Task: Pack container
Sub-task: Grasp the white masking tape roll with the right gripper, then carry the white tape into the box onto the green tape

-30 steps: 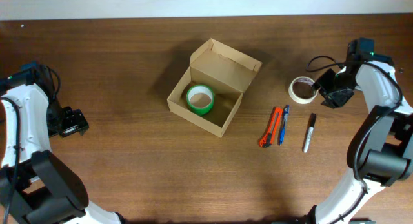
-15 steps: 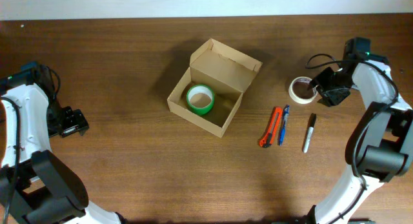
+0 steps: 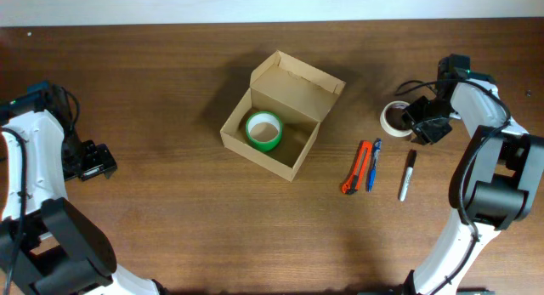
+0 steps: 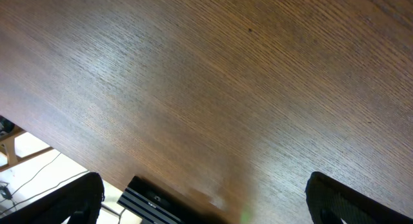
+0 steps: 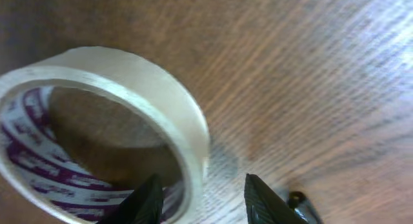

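The container [image 3: 293, 95] is a tan cardboard box, open at the table's middle with its flap lid standing up at the back. A green tape roll [image 3: 263, 130] lies inside it. A beige tape roll [image 3: 393, 116] lies flat on the table to the right, and fills the right wrist view [image 5: 110, 114]. My right gripper [image 3: 415, 121] is low at the roll's right side. It is open [image 5: 200, 201], with one finger [image 5: 147, 201] inside the ring and the other [image 5: 263, 199] outside, astride the roll's wall. My left gripper [image 3: 95, 161] is open and empty [image 4: 206, 204] over bare wood at far left.
An orange box cutter [image 3: 356, 167], a blue pen [image 3: 373, 163] and a black marker [image 3: 408, 174] lie side by side in front of the beige roll. A small dark tip [image 5: 298, 201] shows beside the right outer finger. The table's edge shows at the lower left of the left wrist view.
My right gripper has moved left and down onto the beige tape roll's right side and now stands astride its wall. The left arm, box and other items have not moved.
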